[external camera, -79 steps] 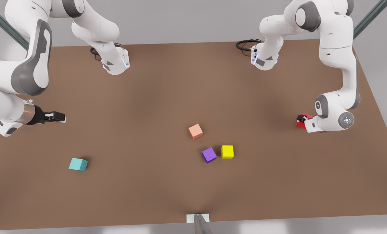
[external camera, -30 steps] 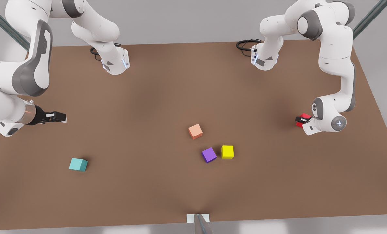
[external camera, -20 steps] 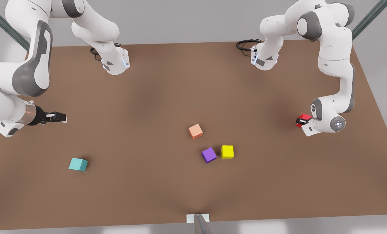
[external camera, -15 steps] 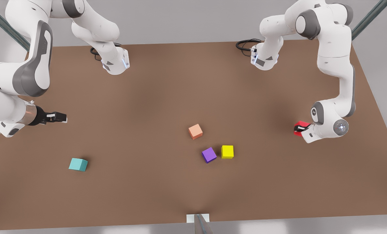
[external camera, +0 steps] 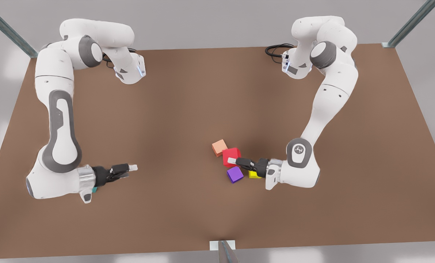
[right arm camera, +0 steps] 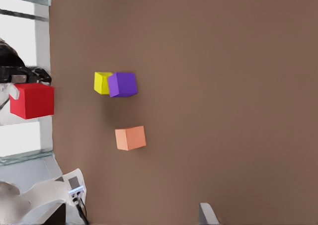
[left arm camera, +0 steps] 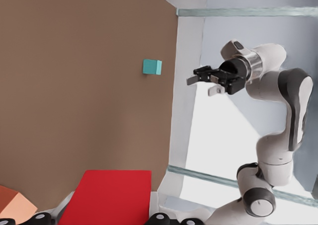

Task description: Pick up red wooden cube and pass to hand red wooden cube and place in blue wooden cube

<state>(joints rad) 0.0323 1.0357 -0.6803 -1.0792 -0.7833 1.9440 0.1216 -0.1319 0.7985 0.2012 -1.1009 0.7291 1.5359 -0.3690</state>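
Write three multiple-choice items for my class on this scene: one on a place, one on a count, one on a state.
1. Where is the blue wooden cube?
A. On top of a stack
B. Between a gripper's fingers
C. On the table, close by the right gripper

2. How many cubes are there in all?
A. Three
B. Five
C. Seven

3. What is the state of the red wooden cube?
A. Held in the left gripper
B. Lying free on the table
C. Resting on the blue wooden cube

Key:
1 C, the front view shows its corner under that arm's wrist.
2 B, red, blue, salmon cube, purple cube and yellow cube.
3 A, the left wrist view shows it between that gripper's fingers.
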